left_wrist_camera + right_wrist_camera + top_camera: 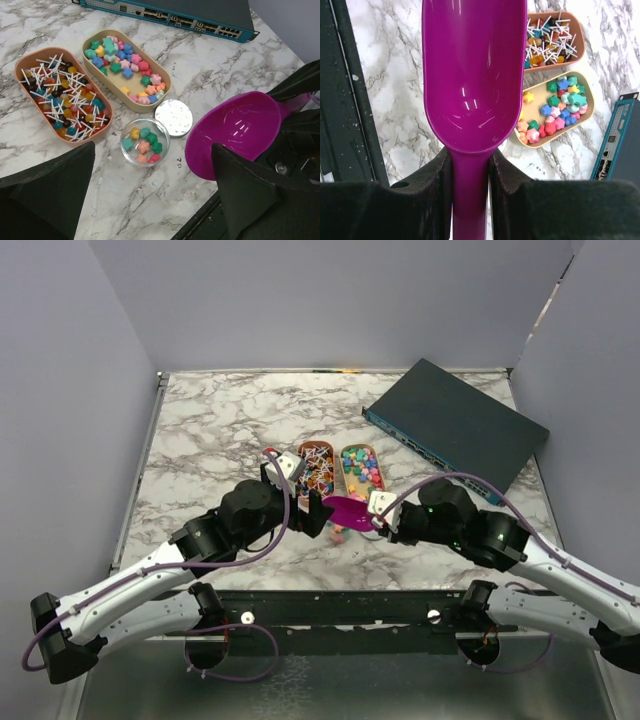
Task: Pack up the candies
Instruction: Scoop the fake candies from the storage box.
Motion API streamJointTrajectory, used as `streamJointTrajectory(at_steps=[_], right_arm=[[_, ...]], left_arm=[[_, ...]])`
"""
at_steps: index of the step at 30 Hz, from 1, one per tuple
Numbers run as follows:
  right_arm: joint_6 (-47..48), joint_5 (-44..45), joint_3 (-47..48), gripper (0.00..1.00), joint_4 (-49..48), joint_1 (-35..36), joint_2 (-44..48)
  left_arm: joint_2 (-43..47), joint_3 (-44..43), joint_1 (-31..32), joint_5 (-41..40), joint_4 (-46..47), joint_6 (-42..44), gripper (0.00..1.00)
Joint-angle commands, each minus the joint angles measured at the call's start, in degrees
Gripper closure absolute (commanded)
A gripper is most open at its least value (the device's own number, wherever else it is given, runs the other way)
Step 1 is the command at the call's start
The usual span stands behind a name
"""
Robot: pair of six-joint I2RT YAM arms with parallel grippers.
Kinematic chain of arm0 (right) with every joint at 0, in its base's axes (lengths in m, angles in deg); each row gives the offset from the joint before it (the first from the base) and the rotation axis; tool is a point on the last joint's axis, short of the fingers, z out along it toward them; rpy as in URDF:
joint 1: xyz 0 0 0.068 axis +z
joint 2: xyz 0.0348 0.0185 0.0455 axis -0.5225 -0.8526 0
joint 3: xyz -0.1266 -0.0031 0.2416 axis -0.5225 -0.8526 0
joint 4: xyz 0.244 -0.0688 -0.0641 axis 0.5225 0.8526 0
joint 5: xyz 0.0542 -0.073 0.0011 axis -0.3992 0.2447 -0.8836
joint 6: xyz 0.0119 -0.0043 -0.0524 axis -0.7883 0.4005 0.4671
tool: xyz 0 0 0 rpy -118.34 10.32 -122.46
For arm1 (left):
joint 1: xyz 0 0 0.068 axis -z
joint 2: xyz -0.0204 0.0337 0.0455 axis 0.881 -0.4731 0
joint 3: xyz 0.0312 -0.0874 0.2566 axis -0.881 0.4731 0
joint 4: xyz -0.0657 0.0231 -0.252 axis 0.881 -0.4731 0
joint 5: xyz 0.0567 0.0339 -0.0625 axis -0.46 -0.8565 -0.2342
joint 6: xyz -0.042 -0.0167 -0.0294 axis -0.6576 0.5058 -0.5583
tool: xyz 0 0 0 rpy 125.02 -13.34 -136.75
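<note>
The candies (125, 62) are small star-shaped sweets in pink, blue, green and yellow, lying in a beige oval tray (165, 92); they also show in the top view (362, 468) and the right wrist view (561, 104). A small glass jar (145, 141) holds several candies, with its round silver lid (173, 117) flat beside it. My right gripper (470, 165) is shut on the handle of an empty magenta scoop (472, 75), held well above the table to the right of the jar. My left gripper (150, 200) is open and empty, hovering near the jar's front.
An orange oval tray (30, 65) of small coloured pieces with white sticks lies left of the beige tray. A dark blue network switch (455, 425) lies at the back right. The table's black front rail (350, 100) runs close in front of the scoop.
</note>
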Motion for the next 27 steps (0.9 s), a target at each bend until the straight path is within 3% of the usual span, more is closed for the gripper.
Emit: streamJointTrajectory(at_steps=[1,17,27], right_arm=[[0.6,-2.4,-2.3,0.99,-5.7,0.2,5.4],[-2.2,-13.4,-5.3,0.99,-19.6,0.3,17.5],[-3.4,-2.3,-3.5,0.99,-14.1,0.3,13.3]], left_arm=[[-0.4,-1.1,-0.2,-2.2,0.0,-2.2,0.01],[-4.0,-2.5,-0.2,-2.0,-0.3,-3.3,0.01],[-2.8,-3.0,-0.2,-5.2,-0.8,-2.3,0.01]])
